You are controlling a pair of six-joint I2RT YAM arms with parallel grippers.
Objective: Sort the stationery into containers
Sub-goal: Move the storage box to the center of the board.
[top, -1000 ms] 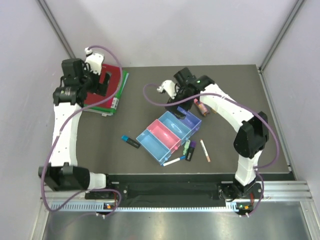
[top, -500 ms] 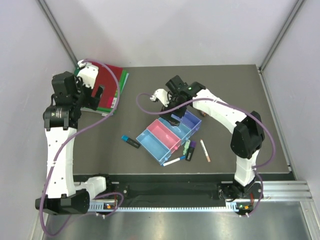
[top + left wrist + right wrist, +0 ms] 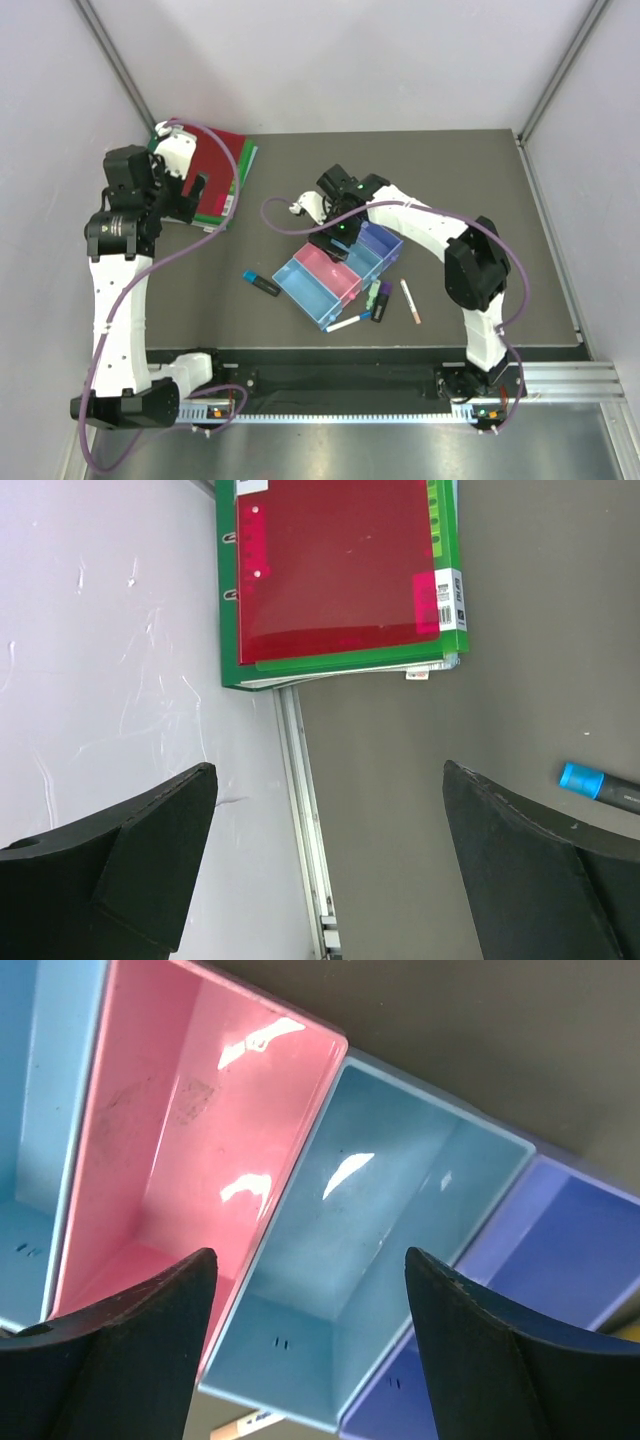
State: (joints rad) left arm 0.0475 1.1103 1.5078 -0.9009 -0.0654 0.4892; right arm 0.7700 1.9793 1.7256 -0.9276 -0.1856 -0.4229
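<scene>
Top view, bins (image 3: 312, 300): a joined row of four is set at mid-frame. The row runs lower left to upper right, and each bin's long axis lies across it.
Top view, right pincer (image 3: 338, 232): it is held over the middle bins, judged to be there so that one bin can be aimed at.
Top view, blue highlighter (image 3: 262, 283): it is laid left of the bins, long axis upper left to lower right, cap at the upper left.
Top view, pink pen (image 3: 411, 301): it is laid lower right of the bins, near other markers, and stands nearly upright in the frame.
Top view, left pincer (image 3: 193, 188): it is kept by the binders (image 3: 222, 165) at upper left, judged to be clear of the work.
Left wrist view, left pincer (image 3: 325, 770): it is spread wide and nothing is held. The binders (image 3: 340, 570) are seen at the top and the blue highlighter (image 3: 600, 785) at the right edge.
Right wrist view, right pincer (image 3: 310, 1255): the jaws are parted and nothing is held. The pink bin (image 3: 170, 1140) and light blue bin (image 3: 370, 1220) are seen beneath it, bare.
</scene>
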